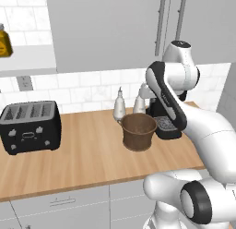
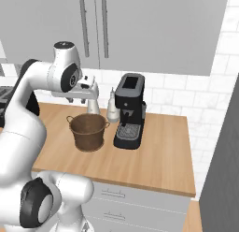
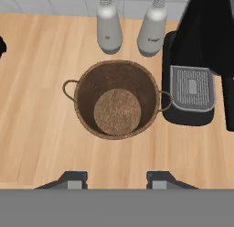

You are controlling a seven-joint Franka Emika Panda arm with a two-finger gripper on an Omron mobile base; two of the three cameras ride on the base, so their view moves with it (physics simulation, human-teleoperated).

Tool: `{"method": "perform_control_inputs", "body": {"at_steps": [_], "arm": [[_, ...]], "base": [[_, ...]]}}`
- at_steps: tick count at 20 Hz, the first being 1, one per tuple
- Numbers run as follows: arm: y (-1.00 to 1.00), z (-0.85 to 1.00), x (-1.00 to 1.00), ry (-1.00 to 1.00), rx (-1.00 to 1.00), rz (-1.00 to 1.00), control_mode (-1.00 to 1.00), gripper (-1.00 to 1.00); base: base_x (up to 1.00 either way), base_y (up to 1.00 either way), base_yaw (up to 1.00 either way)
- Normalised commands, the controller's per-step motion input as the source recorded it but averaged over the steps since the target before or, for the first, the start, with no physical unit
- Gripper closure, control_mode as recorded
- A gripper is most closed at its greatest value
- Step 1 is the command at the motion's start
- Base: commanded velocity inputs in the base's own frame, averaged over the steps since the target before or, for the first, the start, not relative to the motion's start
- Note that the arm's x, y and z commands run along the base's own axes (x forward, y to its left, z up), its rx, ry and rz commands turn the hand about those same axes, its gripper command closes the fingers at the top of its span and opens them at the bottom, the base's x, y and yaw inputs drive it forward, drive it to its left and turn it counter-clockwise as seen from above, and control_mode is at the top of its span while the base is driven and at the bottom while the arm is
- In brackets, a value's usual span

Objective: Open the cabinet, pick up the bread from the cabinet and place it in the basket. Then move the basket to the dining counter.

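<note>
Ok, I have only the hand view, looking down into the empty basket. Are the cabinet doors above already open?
Observer: No. Both doors of the cabinet are shut, with their bar handles side by side.
Operator: And how does the end effector stand against the basket?
Observer: The end effector hangs above the basket, not touching it, and lower than the cabinet handles.
Operator: Is something else on the worktop to my left?
Observer: Yes, a black toaster stands on the same worktop, well apart from the basket.
</note>
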Motion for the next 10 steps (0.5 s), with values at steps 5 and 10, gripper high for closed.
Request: {"method": "perform_control_inputs", "body": {"at_steps": [5,10], "arm": [[0.00,0.00,-0.16,-0.01,0.00,0.00,-1.00,-1.00],[0.01,0.02,-0.63,-0.21,0.00,0.03,-1.00,-1.00]], "base": [[0.00,0.00,0.00],[0.00,0.00,0.00]]}}
